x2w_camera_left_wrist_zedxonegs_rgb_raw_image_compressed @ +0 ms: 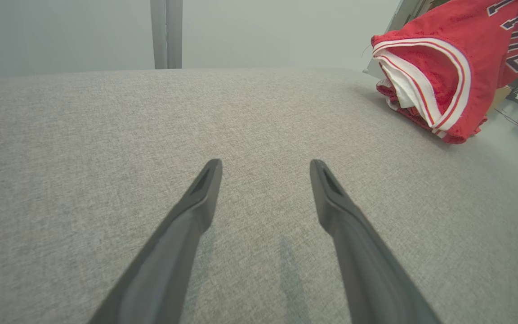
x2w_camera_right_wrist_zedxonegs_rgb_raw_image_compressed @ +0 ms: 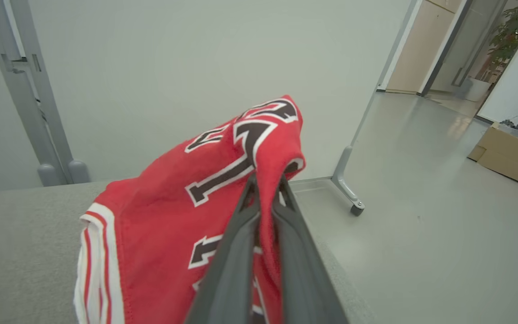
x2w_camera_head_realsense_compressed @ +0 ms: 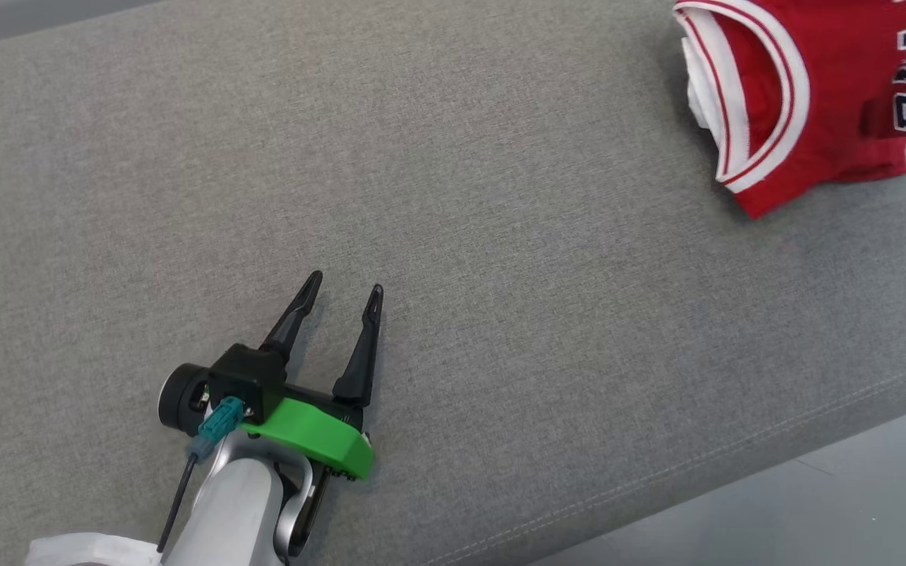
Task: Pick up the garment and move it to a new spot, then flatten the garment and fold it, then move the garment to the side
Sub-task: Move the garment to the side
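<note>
Pointing away across the grey fabric surface, the left gripper has its fingers spread wide with nothing between them. Farther off, by the surface's right edge, the red jersey lies folded, its white-trimmed neckline facing left. The right gripper is clamped on a fold of the jersey, holding that part raised.

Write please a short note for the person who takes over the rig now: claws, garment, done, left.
Left claw: open, holding nothing, over the grey surface.
Right claw: shut on the red jersey, which is folded and partly lifted at the surface's right edge.
Done: jersey flattened, folded and grasped.
Left, as it looks: set it down at the side.
</note>
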Motion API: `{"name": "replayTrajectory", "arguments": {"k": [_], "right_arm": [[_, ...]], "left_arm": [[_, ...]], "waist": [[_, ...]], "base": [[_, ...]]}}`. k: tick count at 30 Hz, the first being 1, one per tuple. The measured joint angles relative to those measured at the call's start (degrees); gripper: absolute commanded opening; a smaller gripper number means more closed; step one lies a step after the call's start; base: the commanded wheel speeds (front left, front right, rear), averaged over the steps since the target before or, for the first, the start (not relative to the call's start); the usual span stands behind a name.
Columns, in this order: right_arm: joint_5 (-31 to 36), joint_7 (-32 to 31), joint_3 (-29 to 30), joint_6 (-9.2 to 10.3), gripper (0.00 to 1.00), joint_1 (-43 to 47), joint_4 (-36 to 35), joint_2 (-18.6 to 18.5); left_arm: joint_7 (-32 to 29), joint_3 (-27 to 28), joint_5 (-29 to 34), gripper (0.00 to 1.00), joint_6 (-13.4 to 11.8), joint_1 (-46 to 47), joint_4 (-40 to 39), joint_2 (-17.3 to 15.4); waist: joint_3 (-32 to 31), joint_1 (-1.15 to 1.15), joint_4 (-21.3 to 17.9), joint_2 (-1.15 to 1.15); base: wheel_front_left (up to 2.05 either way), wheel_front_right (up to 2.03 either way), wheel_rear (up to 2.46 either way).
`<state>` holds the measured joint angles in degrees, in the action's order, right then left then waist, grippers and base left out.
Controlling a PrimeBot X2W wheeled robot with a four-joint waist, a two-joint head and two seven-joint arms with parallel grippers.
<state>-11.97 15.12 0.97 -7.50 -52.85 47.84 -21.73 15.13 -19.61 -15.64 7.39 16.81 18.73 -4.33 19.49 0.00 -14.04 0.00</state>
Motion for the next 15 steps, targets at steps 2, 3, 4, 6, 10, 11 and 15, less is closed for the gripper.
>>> {"name": "replayTrajectory", "arguments": {"k": [2,3,4,6,10,11,15], "right_arm": [[2.1,0.0,2.9,0.01,0.00,-0.1,1.5,-1.2],[2.9,0.0,4.2,0.01,0.00,-0.2,2.1,-1.4],[3.9,0.0,5.3,0.00,0.00,-0.4,2.5,-1.4],[6.4,0.0,8.0,0.00,0.00,-1.1,3.1,-1.1],[13.6,0.0,14.3,0.01,1.00,-3.0,3.6,-0.5],[15.7,0.0,16.2,0.00,1.00,-3.0,2.8,-0.2],[22.5,0.0,21.6,0.01,1.00,-3.0,-2.3,2.8]], "left_arm": [[0.0,-0.2,0.0,1.00,0.0,0.0,0.0,-0.2],[0.0,-0.3,0.0,1.00,0.0,0.0,0.0,-0.4],[0.0,-0.3,0.0,1.00,0.0,0.1,-0.1,-0.5],[0.0,-0.3,0.1,1.00,0.0,0.4,-0.2,-1.1],[0.0,-0.6,0.4,1.00,0.0,1.1,-0.1,-2.4],[0.0,-0.7,0.4,1.00,0.0,1.2,-0.1,-2.6],[0.0,-0.4,0.4,1.00,0.0,1.6,-0.3,-2.6]], "waist": [[0.6,0.00,0.7,0.00],[1.0,0.00,1.1,0.00],[1.4,0.00,1.3,0.00],[2.2,0.00,1.8,0.00],[3.8,0.00,2.6,0.00],[4.1,0.00,2.8,0.00],[4.5,0.00,4.2,0.00]], "base": [[0.00,0.00,0.00],[0.00,0.00,0.00],[0.00,0.00,0.00],[0.00,0.00,0.00],[0.00,0.00,0.00],[0.00,0.00,0.00],[0.00,0.00,0.00]]}}
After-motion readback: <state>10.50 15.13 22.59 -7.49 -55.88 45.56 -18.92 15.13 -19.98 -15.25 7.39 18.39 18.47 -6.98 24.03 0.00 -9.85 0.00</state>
